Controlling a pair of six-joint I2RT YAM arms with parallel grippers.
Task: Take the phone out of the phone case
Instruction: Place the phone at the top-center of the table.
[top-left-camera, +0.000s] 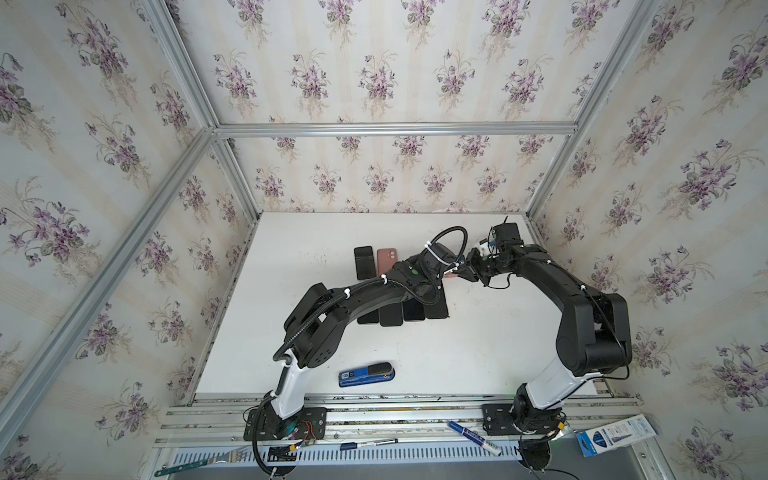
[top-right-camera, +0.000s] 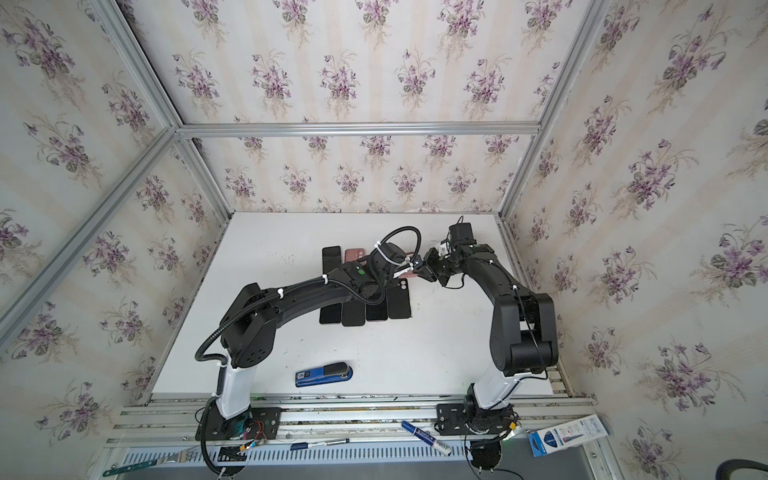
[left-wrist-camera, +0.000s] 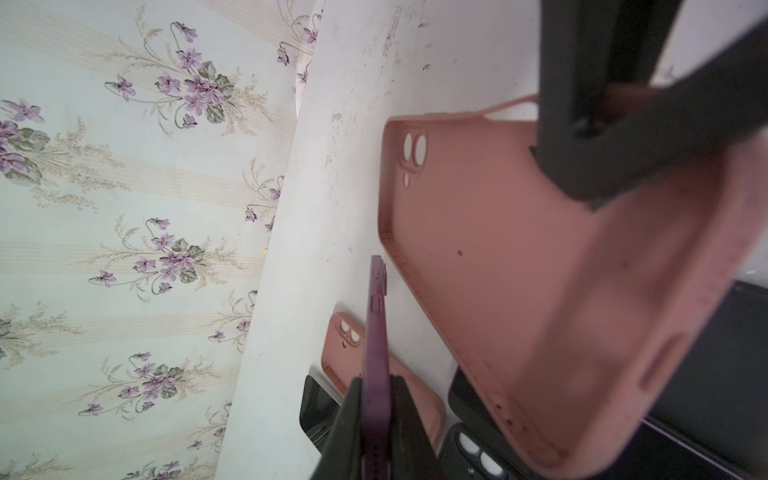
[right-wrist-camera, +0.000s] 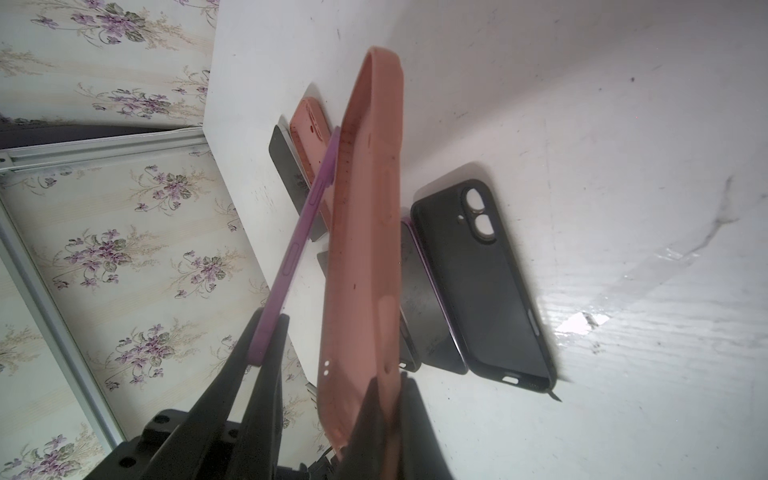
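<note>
My left gripper (left-wrist-camera: 376, 386) is shut on the lower end of a purple phone (left-wrist-camera: 376, 332), which I see edge-on. The phone is out of the pink phone case (left-wrist-camera: 519, 270); the case's inside is empty, with its camera holes showing. My right gripper (right-wrist-camera: 390, 386) is shut on the long side rim of that case (right-wrist-camera: 365, 208). In the right wrist view the phone (right-wrist-camera: 299, 241) hangs beside the case with a gap between them. In both top views the two grippers (top-left-camera: 455, 268) (top-left-camera: 468, 270) meet above the table's far middle.
On the white table (top-left-camera: 478, 340) lie a black phone (top-left-camera: 363, 262), another pink case (top-left-camera: 387, 259), a row of dark phones and cases (top-left-camera: 403, 313) and a black case (right-wrist-camera: 482, 282). A blue stapler (top-left-camera: 366, 374) lies near the front edge. Markers (top-left-camera: 473, 436) rest on the front rail.
</note>
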